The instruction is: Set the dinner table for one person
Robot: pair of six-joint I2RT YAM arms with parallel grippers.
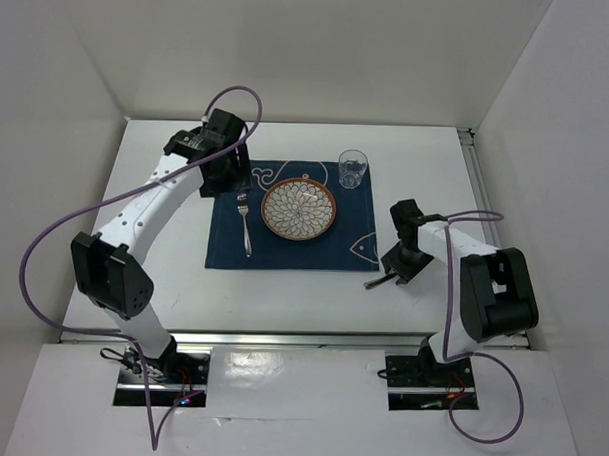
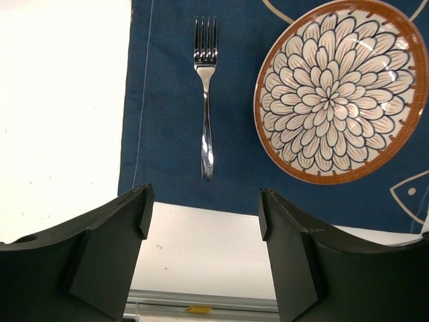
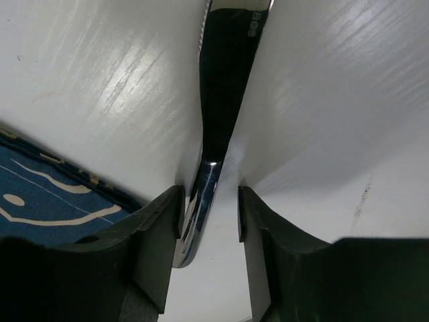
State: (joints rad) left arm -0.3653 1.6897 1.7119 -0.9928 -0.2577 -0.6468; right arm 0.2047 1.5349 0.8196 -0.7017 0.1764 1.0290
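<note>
The left arm (image 1: 135, 217), at 7 o'clock in the overhead view, has smooth white tube links between chunky black joint housings. The right arm (image 1: 492, 290), at 5 o'clock, shows a large black housing and a short white link. Each arm stands on a black base plate (image 1: 159, 375) with small red wires, a thin lavender cable (image 1: 24, 268) loops loosely along each, and in both wrist views the fingers (image 2: 110, 255) are matte black, blocky wedges with flat inner faces.
</note>
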